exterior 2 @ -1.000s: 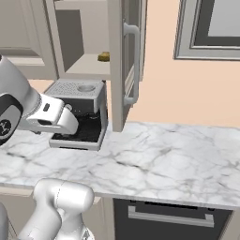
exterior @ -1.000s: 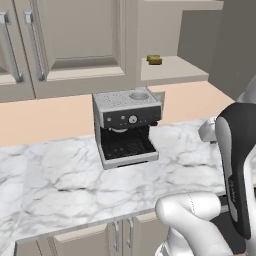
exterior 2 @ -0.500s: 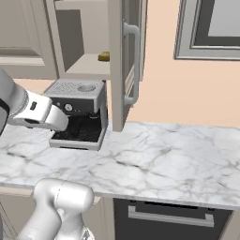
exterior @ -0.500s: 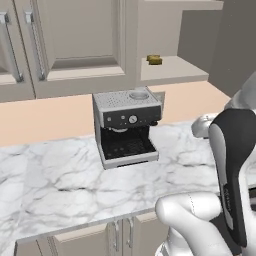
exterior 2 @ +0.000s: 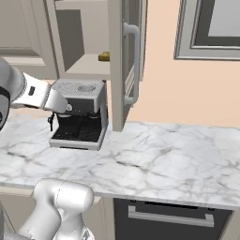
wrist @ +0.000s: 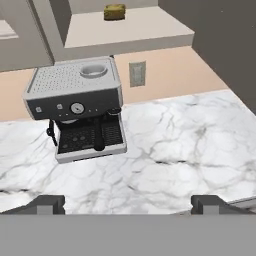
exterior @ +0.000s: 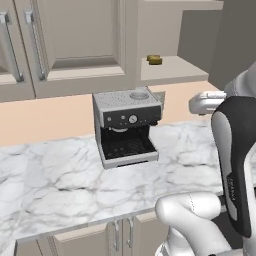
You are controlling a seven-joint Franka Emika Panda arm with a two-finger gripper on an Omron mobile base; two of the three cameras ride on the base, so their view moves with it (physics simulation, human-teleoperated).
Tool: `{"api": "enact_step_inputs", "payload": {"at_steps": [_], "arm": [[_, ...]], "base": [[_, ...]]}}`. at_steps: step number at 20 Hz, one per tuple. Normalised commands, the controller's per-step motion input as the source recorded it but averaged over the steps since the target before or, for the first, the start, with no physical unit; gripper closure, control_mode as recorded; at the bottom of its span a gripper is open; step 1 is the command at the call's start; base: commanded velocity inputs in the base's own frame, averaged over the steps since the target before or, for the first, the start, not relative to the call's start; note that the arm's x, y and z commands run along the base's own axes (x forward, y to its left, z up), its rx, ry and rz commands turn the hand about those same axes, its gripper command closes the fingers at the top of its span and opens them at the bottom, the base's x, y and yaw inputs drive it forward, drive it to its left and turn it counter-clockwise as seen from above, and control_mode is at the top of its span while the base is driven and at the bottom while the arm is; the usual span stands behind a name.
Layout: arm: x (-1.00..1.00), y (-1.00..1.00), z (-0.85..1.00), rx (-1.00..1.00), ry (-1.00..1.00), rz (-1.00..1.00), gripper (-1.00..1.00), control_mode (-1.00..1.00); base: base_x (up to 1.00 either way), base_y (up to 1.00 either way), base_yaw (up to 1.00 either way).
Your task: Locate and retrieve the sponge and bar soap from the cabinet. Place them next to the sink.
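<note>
You are looking at a white marble table [exterior: 55,175] with grey veins, set against a peach wall. A grey coffee machine [exterior: 127,127] stands on it toward the back, close to the wall, with bare marble around it on the other sides. In the hand view a small outlet plate [wrist: 137,73] sits on the wall just beside the machine's top. Above, the cabinet [exterior: 75,45] has panelled doors with long bar handles; its right section is open, and the open door [exterior 2: 126,61] stands edge-on in the right base view. The sponge [wrist: 114,11] lies on the open shelf [wrist: 135,32], toward the back, above the machine and a little to one side of it. In the right base view you can make out a framed window [exterior 2: 211,28] on the wall to the right and a dark oven front [exterior 2: 168,218] under the table. The fingers [wrist: 127,204] are spread wide and hold nothing, hanging above the marble well short of the shelf.
</note>
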Motion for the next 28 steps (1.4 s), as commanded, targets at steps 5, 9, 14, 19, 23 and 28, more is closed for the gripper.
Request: {"api": "enact_step_inputs", "payload": {"at_steps": [5,9,14,19,23,28], "arm": [[0.37,0.00,0.07,-0.01,-0.29,-0.02,-1.00,-1.00],[0.07,0.00,-0.02,-0.01,-0.07,-0.02,-1.00,-1.00],[0.34,-0.03,0.20,0.00,-0.01,0.00,-1.00,-1.00],[0.58,-0.08,0.19,0.01,-0.05,0.00,-1.00,-1.00],[0.70,-0.21,0.05,0.04,-0.05,0.00,-1.00,-1.00],[0.54,-0.09,0.04,0.03,-0.09,0.00,-1.00,-1.00]], "base": [[0.00,0.00,0.00],[0.00,0.00,0.00],[0.00,0.00,0.00],[0.00,0.00,0.00],[0.00,0.00,0.00],[0.00,0.00,0.00]]}}
